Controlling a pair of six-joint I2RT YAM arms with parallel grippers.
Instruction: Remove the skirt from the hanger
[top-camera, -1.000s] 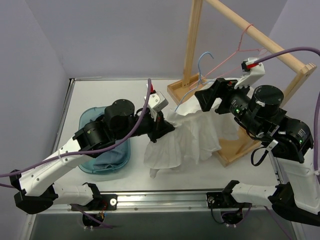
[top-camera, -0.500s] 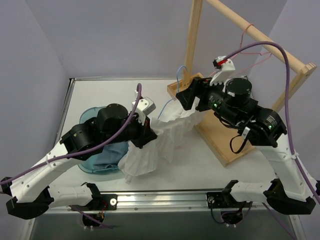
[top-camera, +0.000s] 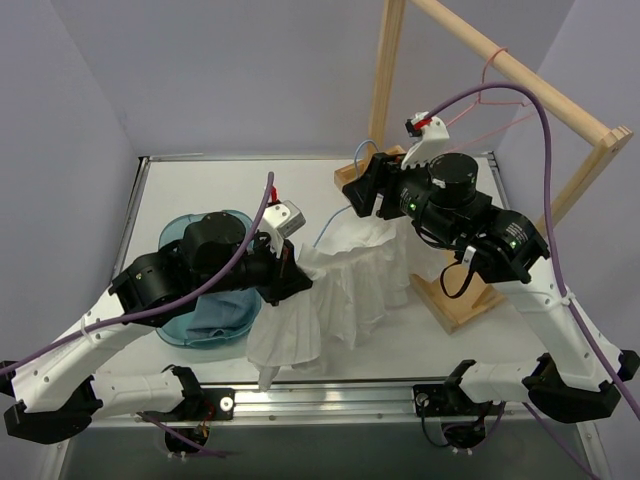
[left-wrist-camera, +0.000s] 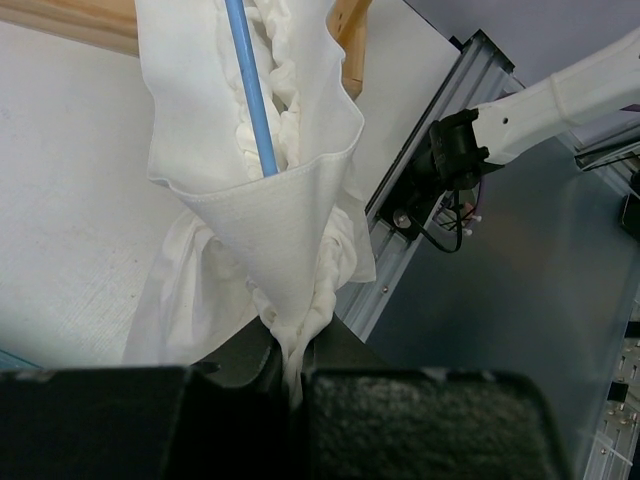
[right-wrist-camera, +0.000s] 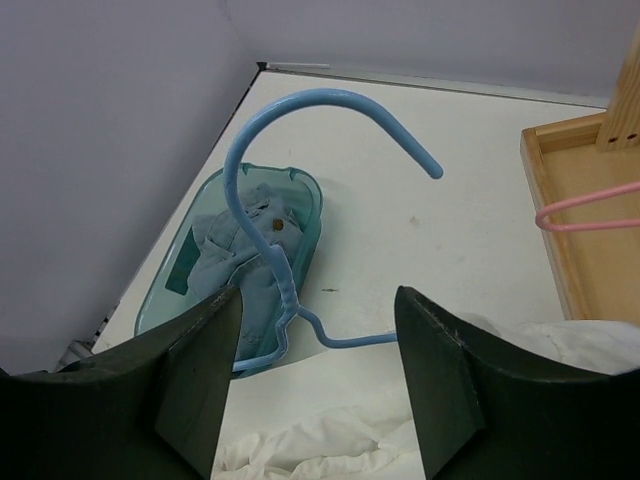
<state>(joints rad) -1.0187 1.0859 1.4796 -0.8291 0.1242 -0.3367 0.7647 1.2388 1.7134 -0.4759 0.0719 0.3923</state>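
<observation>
Both arms have swung away from the wooden rack (top-camera: 395, 70) over the last second, and the skirt (top-camera: 340, 290) has been dragged with them, off the rack's base and out over the middle of the tabletop (top-camera: 220, 190). Our left gripper (left-wrist-camera: 293, 385) has its jaws pressed together on a twisted bunch of the white fabric, which fans out ahead of them into a loose cone. One light-blue arm of the hanger (right-wrist-camera: 284, 292) runs down inside that cone, so the skirt is still threaded on the wire. Our right gripper (right-wrist-camera: 320, 380) has its jaws spread, and the hanger's twisted neck stands in the gap between them, nearer the left-hand jaw; we cannot tell whether either jaw touches it. The hook curves up and over ahead of these jaws, free of the rack's rail. Crumpled white cloth lies just below the right jaws. Beyond the left-hand jaw sits a blue tub (right-wrist-camera: 310, 190) with a denim garment (right-wrist-camera: 245, 260) inside. A pink hanger (right-wrist-camera: 590, 210) shows off to the side of the right-hand jaw, by the rack's base.
</observation>
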